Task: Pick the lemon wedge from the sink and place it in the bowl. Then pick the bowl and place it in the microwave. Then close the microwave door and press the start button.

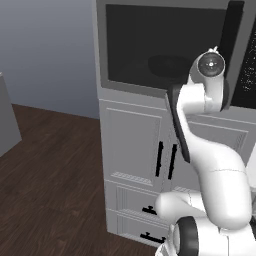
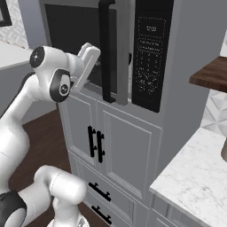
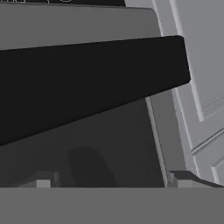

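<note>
Pressing against the microwave door (image 2: pixel 116 48), gripper (image 3: pixel 109 177) spread, empty.

The microwave (image 2: pixel 133 48) sits built into grey cabinets. Its door (image 1: pixel 160 45), grey-framed with a dark window, stands nearly shut, a black vertical handle (image 2: pixel 107 51) beside the black control panel (image 2: pixel 150 53).

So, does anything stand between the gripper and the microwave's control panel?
Yes: in the right base view the door's black handle juts out between the gripper, left of it, and the control panel.
</note>
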